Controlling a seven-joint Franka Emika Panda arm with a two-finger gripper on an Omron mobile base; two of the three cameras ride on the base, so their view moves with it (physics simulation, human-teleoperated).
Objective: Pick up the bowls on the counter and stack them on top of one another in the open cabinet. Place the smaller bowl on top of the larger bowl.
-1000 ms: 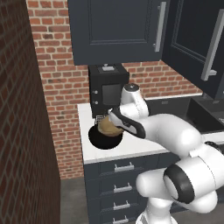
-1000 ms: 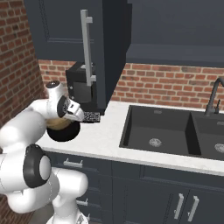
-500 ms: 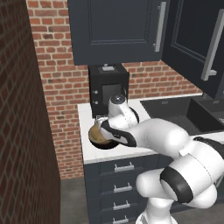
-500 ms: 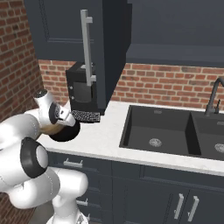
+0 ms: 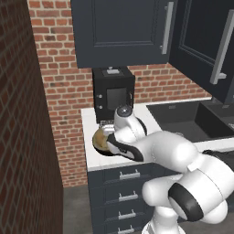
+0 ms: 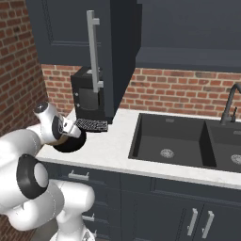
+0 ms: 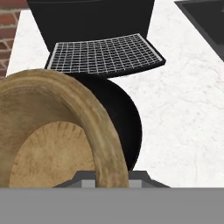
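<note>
While our pincer [image 7: 111, 175] clamps the wooden bowl's [image 7: 52, 131] rim above the black bowl [image 7: 124, 127] near the desk's [image 7: 183, 109] left edge, we judge lowering the wooden bowl into the black one comes next.

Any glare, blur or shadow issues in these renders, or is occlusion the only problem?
Left base view: flat even light, sharp; the arm covers most of the wooden bowl. Right base view: same flat light, the black bowl is half behind the arm. Hand view: wooden bowl's rim looms large and looks stretched up close, black bowl shows no clear glare, counter crisp.
</note>
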